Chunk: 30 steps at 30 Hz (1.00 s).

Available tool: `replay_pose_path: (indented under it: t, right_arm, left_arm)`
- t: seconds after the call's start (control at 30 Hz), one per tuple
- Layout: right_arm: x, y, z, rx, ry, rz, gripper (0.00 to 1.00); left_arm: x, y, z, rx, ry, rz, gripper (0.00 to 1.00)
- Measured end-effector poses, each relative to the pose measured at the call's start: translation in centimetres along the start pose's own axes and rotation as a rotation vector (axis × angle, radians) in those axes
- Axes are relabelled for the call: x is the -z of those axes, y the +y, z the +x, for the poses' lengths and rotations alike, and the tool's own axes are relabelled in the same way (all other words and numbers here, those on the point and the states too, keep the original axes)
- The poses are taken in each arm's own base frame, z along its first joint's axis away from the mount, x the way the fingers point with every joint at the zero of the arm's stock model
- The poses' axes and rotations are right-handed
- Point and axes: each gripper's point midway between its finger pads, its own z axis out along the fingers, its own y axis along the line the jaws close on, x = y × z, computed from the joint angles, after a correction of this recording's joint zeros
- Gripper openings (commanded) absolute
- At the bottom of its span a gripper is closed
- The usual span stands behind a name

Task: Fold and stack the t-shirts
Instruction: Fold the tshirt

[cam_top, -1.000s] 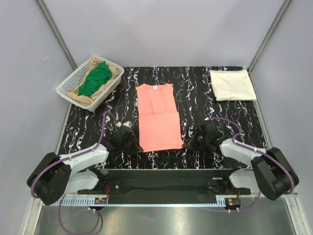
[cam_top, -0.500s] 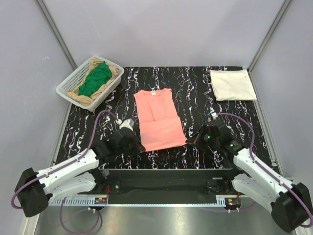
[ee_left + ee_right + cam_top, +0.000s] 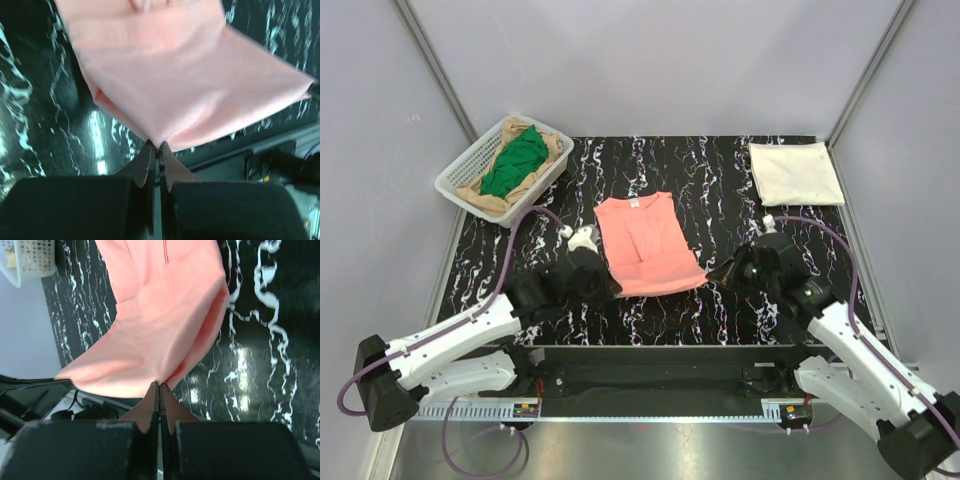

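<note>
The salmon-pink t-shirt lies mid-table with its near hem lifted off the surface. My left gripper is shut on the hem's left corner, the cloth fanning out from its tips. On the opposite side, my right gripper pinches the right corner, and the shirt spreads away from its shut tips. A folded cream-white t-shirt rests at the back right. Green and tan t-shirts lie crumpled in the basket.
The white mesh basket stands at the back left, partly off the dark marbled table. Grey walls enclose the sides and back. The black base rail runs along the near edge. Purple cables loop off both arms.
Both grippers have carried the pink shirt's near hem away from the arm bases, toward the collar, and the visible shirt has shortened. Both arms have risen.
</note>
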Motion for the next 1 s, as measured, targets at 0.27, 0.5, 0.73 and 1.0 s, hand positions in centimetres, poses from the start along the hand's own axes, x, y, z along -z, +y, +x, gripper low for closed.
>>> replay_pose_path:
  t: [0.27, 0.5, 0.73, 1.0]
  right_arm:
    - [-3.4, 4.8, -5.6, 0.155, -0.036, 0.038, 0.00]
    - [-8.3, 8.0, -10.3, 0.243, -0.055, 0.040, 0.00]
    - [-12.9, 7.6, -13.9, 0.284, -0.061, 0.086, 0.00]
    - [-16.5, 6.8, -18.0, 0.288, -0.076, 0.096, 0.00]
  left_arm:
    - [-0.3, 0.4, -7.6, -0.002, -0.125, -0.081, 0.00]
    - [-2.5, 2.8, -13.8, -0.020, -0.167, -0.206, 0.00]
    - [-6.0, 3.8, -18.6, -0.026, -0.155, -0.233, 0.00]
    - [-10.9, 5.0, -22.1, -0.010, -0.111, -0.203, 0.00]
